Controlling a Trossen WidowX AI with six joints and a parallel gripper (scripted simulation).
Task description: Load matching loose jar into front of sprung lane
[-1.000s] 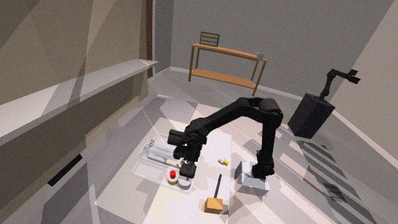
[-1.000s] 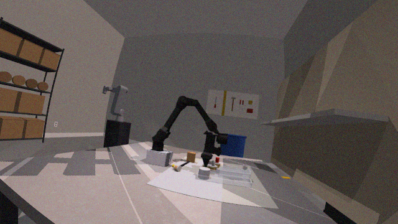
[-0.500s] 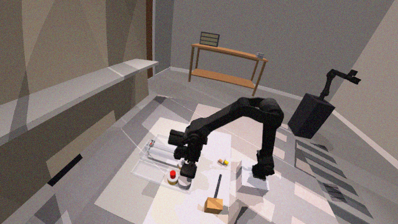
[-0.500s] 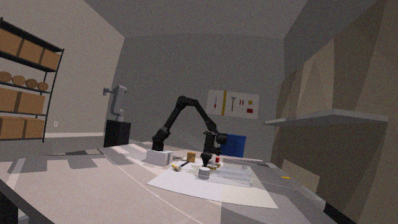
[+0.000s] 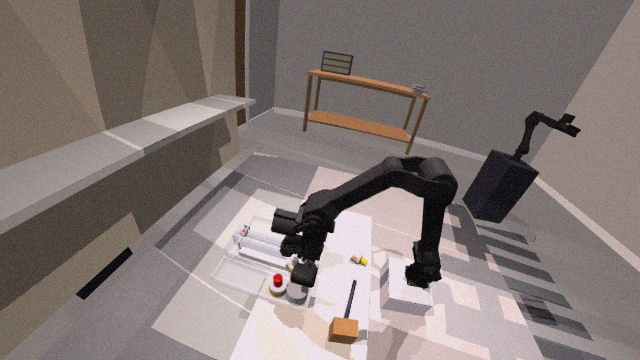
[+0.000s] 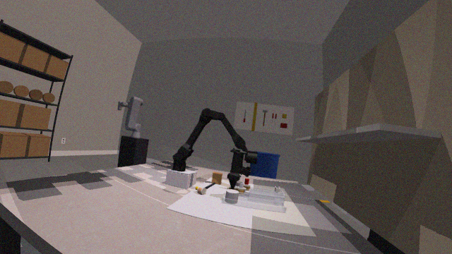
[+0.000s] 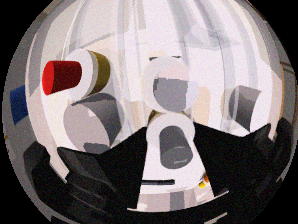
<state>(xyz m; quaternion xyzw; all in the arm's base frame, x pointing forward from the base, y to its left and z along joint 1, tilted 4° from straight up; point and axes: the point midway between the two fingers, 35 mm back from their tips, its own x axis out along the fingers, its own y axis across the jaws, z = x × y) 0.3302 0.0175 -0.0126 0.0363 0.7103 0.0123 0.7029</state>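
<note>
Black arm arched over, jaws clamping white jar.

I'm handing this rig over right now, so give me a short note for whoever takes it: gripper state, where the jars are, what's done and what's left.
Gripper: shut on a white jar with a grey lid, held at the front end of the clear lane tray.
Another grey-lidded jar stands just ahead of it in the wrist view.
Red-lidded jar and a larger grey jar stand loose beside the tray front.
Done: matching jar picked up and brought to the lane.
Left: push the row back gently, seat the held jar behind the front stop, release.
</note>
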